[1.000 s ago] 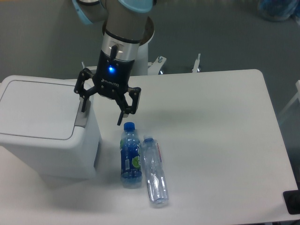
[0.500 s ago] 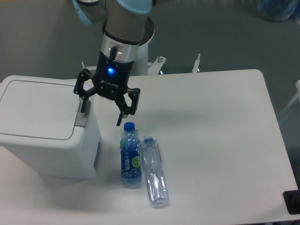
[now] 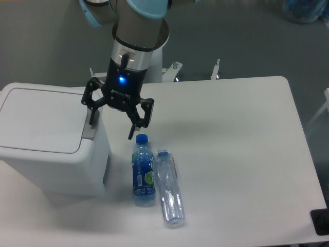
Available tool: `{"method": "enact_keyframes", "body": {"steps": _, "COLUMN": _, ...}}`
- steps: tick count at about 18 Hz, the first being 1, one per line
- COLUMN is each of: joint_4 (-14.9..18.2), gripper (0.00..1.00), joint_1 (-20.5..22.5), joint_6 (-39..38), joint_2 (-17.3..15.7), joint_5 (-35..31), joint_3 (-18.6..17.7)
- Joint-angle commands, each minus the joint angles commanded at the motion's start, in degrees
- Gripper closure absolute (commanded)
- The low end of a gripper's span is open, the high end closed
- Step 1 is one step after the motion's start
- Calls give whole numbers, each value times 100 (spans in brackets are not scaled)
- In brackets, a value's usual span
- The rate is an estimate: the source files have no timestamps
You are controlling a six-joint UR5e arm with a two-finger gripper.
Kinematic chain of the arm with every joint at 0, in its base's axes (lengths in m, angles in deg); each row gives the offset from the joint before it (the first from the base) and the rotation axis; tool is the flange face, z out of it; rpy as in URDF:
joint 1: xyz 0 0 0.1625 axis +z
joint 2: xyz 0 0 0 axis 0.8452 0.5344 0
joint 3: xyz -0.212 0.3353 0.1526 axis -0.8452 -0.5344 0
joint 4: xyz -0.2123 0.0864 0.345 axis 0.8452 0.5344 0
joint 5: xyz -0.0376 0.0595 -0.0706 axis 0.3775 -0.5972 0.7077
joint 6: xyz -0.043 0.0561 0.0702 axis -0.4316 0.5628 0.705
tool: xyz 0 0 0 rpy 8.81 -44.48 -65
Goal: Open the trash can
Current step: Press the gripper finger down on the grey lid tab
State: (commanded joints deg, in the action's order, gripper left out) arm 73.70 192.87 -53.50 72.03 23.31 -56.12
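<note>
The trash can (image 3: 49,141) is a large boxy white bin at the left of the table, its flat lid down. A grey push-button tab (image 3: 91,129) sits at the lid's right edge. My gripper (image 3: 112,128) hangs open over the bin's right edge. Its left finger (image 3: 93,116) is just above the tab; whether they touch I cannot tell. The right finger (image 3: 134,126) points down off the bin, high above the table.
Two plastic bottles lie side by side on the white table (image 3: 231,154) right of the bin: one with a blue cap and label (image 3: 143,170) and a clear one (image 3: 168,188). A dark object (image 3: 321,222) sits at the table's front right corner.
</note>
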Motion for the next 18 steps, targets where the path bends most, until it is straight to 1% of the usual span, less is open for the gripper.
{"method": "enact_keyframes", "body": {"steps": 18, "joint_4": 0, "gripper": 0, "joint_1": 0, "joint_6": 0, "joint_2": 0, "joint_5": -9, "joint_3": -79}}
